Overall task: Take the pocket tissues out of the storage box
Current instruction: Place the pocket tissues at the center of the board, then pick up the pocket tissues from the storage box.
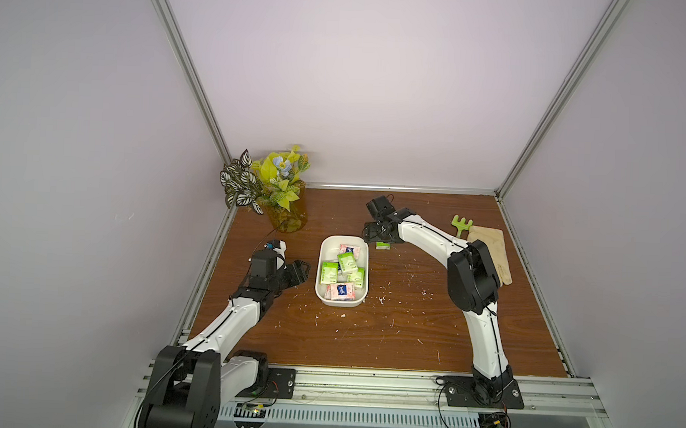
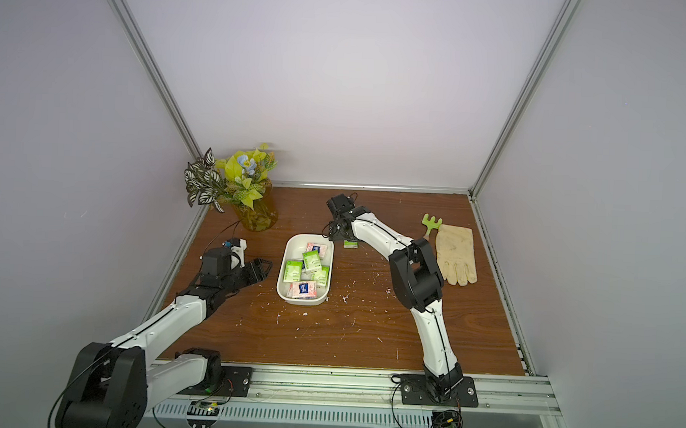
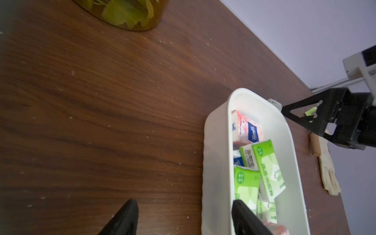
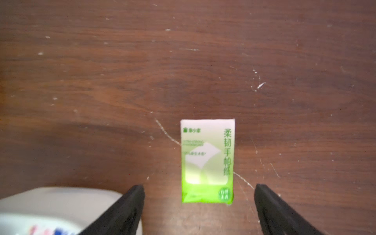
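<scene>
The white storage box [image 1: 322,261] [image 2: 285,266] sits mid-table and holds several pocket tissues: green-and-white packets [image 1: 347,261] [image 3: 268,168] and pink ones with blue labels [image 1: 342,291] [image 3: 249,128]. One green-and-white packet [image 1: 383,246] [image 2: 350,244] [image 4: 207,160] lies flat on the wood just past the box's far right corner. My right gripper [image 1: 378,237] [image 4: 199,189] hovers over it, open, and the fingers do not touch the packet. My left gripper [image 1: 302,269] [image 3: 184,203] is open and empty beside the box's left wall [image 3: 215,162].
An amber vase [image 1: 287,216] with leaves stands at the back left. A green hand rake [image 1: 461,224] and a beige glove [image 1: 491,249] lie at the back right, behind the right arm. White flecks dot the wooden table [image 1: 408,325].
</scene>
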